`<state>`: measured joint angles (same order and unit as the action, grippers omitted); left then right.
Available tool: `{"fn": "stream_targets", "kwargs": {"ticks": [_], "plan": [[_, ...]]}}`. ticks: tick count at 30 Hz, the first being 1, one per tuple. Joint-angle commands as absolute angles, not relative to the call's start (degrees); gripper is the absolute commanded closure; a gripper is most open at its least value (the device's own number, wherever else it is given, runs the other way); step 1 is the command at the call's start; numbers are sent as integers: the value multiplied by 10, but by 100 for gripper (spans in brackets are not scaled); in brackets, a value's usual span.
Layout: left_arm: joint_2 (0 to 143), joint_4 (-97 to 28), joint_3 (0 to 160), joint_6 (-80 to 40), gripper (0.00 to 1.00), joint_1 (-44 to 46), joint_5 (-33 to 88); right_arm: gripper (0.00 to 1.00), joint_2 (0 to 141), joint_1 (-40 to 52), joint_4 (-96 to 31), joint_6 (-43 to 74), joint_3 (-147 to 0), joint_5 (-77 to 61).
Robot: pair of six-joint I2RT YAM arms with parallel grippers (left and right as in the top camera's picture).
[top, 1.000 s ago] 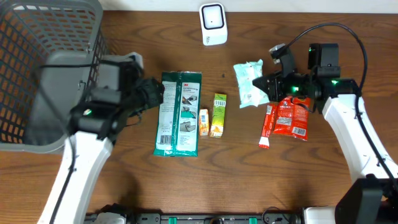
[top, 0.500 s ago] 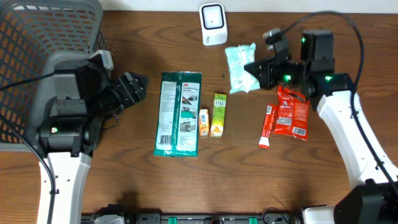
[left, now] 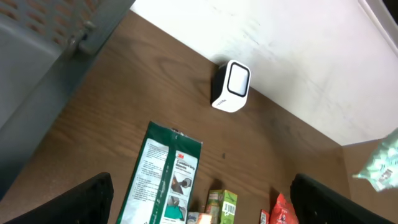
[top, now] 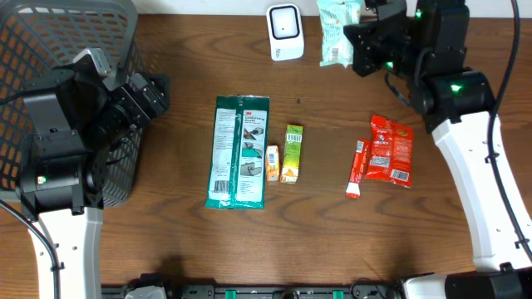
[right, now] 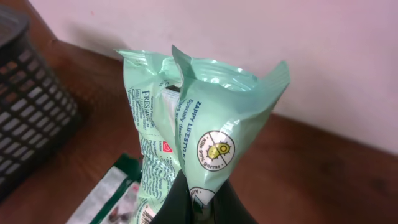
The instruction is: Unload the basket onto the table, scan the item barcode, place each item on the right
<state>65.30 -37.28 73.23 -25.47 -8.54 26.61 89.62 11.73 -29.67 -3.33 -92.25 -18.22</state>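
Now right gripper (top: 357, 43), clamping the pack (top: 336, 31), has reached the scanner's (top: 284, 31) right, ready to scan; left gripper (top: 156, 95) opened, empty.

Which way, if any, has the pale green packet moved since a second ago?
Yes. In the right pincer, the pale green packet went from beside the red sachets to the far edge, just right of the white scanner.

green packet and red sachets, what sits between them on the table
Overhead view: a small orange box, a yellow-green box, then a red-and-white tube beside the red sachets.
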Motion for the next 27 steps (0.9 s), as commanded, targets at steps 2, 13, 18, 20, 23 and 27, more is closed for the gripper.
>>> {"fn": "stream_targets", "kwargs": {"ticks": [2,13,18,20,23,27], "plan": [[653,-372,740,-251,8,-88,261,99,921,166,-258,-83,-929,-67],[653,-372,740,-251,8,-88,261,99,995,234,-193,-208,-997,80],[653,-372,740,-251,8,-88,261,99,1075,246,-241,-246,-1120,131],[653,-372,740,-251,8,-88,261,99,1114,253,-244,-270,-1159,161],[653,-372,740,-251,8,-88,261,99,1173,266,-219,-303,-1193,215],[653,-372,740,-251,8,-88,261,99,1258,284,-88,-389,-1195,317]]}}
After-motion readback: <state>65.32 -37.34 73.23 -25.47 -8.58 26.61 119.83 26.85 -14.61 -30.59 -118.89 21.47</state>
